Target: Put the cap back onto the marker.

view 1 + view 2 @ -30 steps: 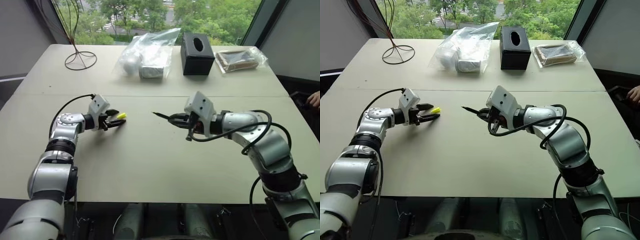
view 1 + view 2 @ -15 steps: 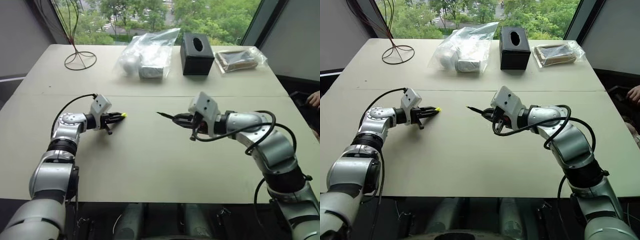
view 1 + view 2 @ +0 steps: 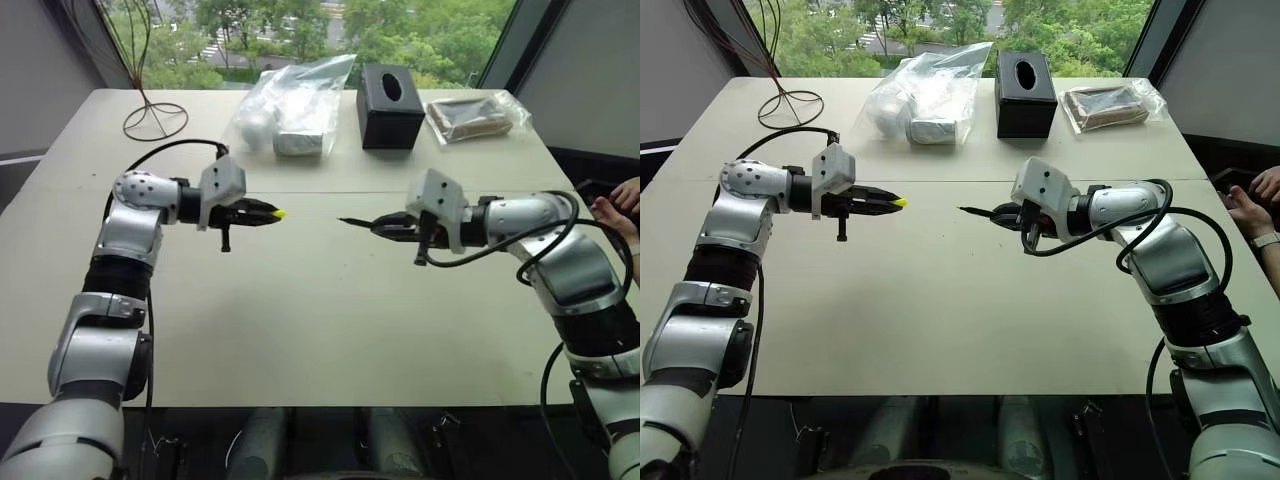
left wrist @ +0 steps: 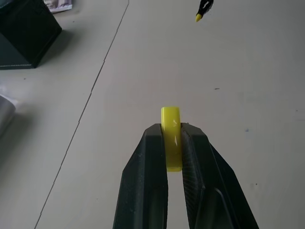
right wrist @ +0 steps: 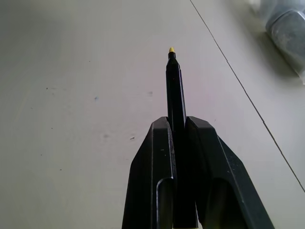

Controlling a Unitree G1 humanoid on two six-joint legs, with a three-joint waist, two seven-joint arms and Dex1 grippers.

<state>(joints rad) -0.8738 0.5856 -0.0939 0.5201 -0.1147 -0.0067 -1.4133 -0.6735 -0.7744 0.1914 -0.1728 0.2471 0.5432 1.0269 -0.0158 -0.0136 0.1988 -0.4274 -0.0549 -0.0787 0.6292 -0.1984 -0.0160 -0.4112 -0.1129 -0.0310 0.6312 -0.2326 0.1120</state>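
- Holding: left gripper (image 3: pixel 268 212) is clamped on the small bright yellow plastic cap (image 3: pixel 279 213), which pokes out past the fingertips, above the pale table (image 3: pixel 300 320).
- Right gripper (image 3: pixel 385 228) is closed on the thin black marker (image 3: pixel 358 222); its yellow-tipped end sticks out beyond the fingers toward the left gripper.
- Key relation: cap and marker tip face each other across a clear gap, both off the table. Marker's long axis runs roughly along the line between the two grippers.
- Judgement: capping not begun. The cap's axis must line up with the marker's before closing the gap; the cap sits slightly higher in the head views.
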